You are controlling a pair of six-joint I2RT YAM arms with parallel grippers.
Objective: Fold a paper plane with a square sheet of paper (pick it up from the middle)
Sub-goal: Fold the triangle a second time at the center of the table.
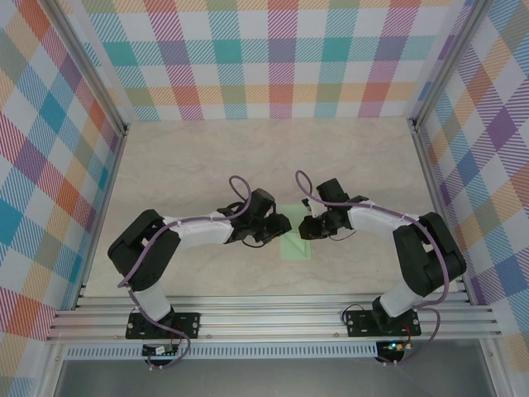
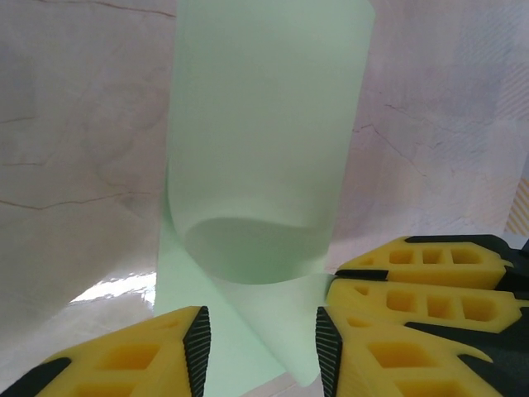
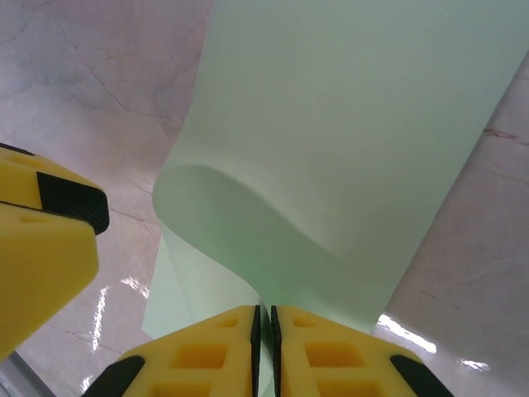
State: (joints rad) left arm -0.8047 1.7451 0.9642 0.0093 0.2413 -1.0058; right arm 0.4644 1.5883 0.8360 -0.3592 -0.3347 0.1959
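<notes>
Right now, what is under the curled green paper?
The square sheet of paper bends back over itself, so under the curl lies its own lower layer, lying on the marbled table. The table beneath that layer is covered.

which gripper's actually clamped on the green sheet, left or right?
The right gripper: its jaws are shut on the curled square sheet of paper. The left gripper has its jaws apart, with the sheet between them.
</notes>
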